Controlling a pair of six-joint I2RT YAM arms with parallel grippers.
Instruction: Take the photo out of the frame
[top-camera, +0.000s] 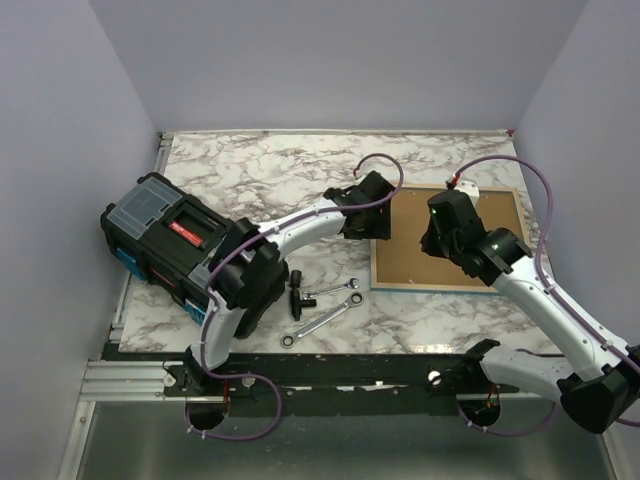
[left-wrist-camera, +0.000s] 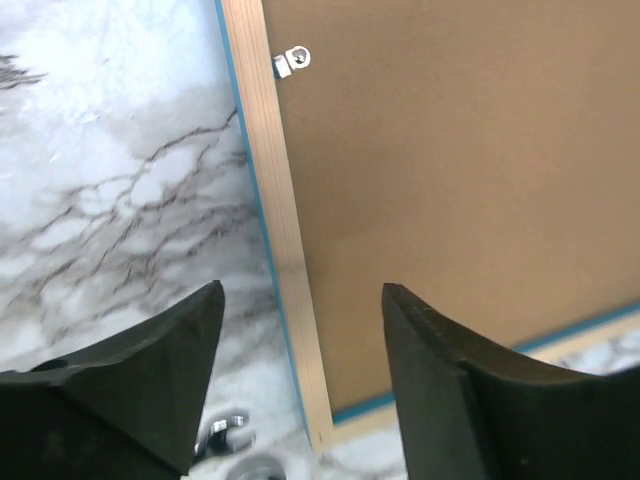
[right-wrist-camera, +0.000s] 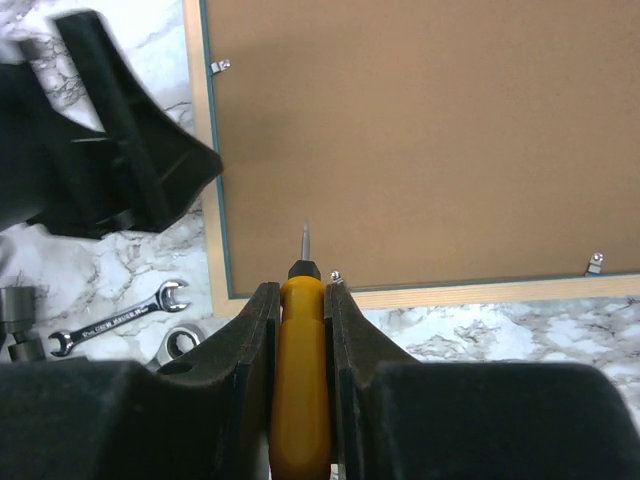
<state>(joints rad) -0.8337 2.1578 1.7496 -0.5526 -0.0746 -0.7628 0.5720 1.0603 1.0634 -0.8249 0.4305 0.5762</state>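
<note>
The frame (top-camera: 445, 285) lies face down at the right of the table, its brown back (top-camera: 410, 250) up, so the photo is hidden. Its pale wooden strip (left-wrist-camera: 285, 250) with the turquoise edge runs between the fingers of my left gripper (left-wrist-camera: 303, 288), which hovers open and empty over the frame's left side near a corner (top-camera: 372, 215). A small metal clip (left-wrist-camera: 292, 60) sits on that strip. My right gripper (right-wrist-camera: 300, 290) is shut on a yellow-handled screwdriver (right-wrist-camera: 300, 380), its tip over the back near the frame's near edge (right-wrist-camera: 215, 200). Further clips (right-wrist-camera: 222, 66) (right-wrist-camera: 595, 262) hold the back.
A black toolbox (top-camera: 165, 235) stands at the table's left. Two wrenches (top-camera: 320, 322) (top-camera: 330, 290) and a black socket piece (top-camera: 297, 290) lie on the marble between the arms, left of the frame. Grey walls close in the table.
</note>
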